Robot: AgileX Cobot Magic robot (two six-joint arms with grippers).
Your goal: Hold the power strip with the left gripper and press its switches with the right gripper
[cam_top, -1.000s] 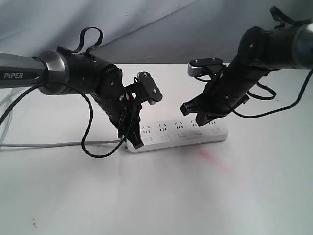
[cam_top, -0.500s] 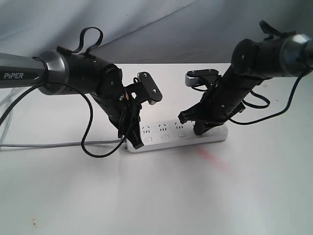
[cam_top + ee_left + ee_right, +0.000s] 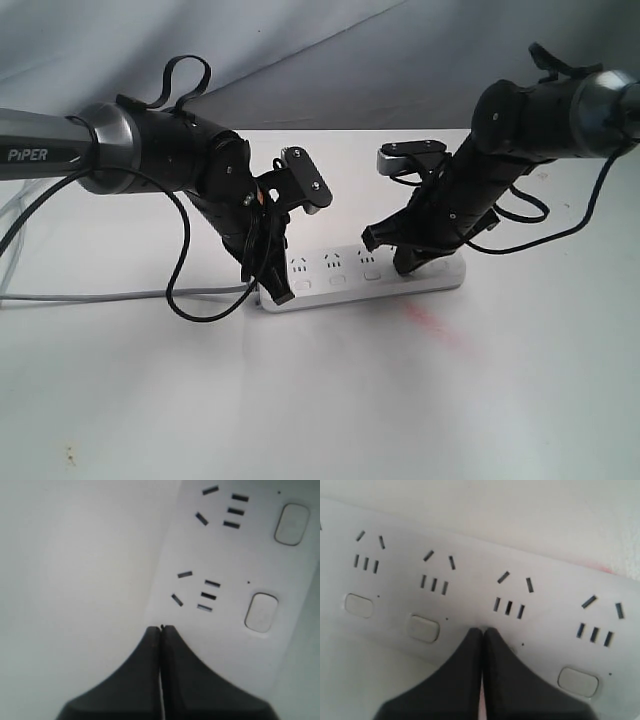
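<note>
1. Two black robot arms lean over a white bench, and between them lies the power strip, a long white rounded bar set flat and running left to right near the middle of the exterior view.
2. We see the left gripper angled down onto the strip's left end, where a thin grey cord leaves it and runs off to the left along the bench.
3. In the left wrist view, the left gripper has its jaws pressed together with no gap, their joined tips touching the end of the power strip rather than closing around it.
4. Beside each set of socket slots sits one of the switches, a small white rounded-rectangle button.
5. We see the right gripper reaching down onto the strip's right half, just past the third socket counted from the left end.
6. In the right wrist view, the right gripper also has its jaws closed tip to tip, holding nothing.
7. Those tips rest on the power strip in the row of switches, between two visible buttons; the button beneath them is hidden, so we cannot tell whether it is pushed in.
</note>
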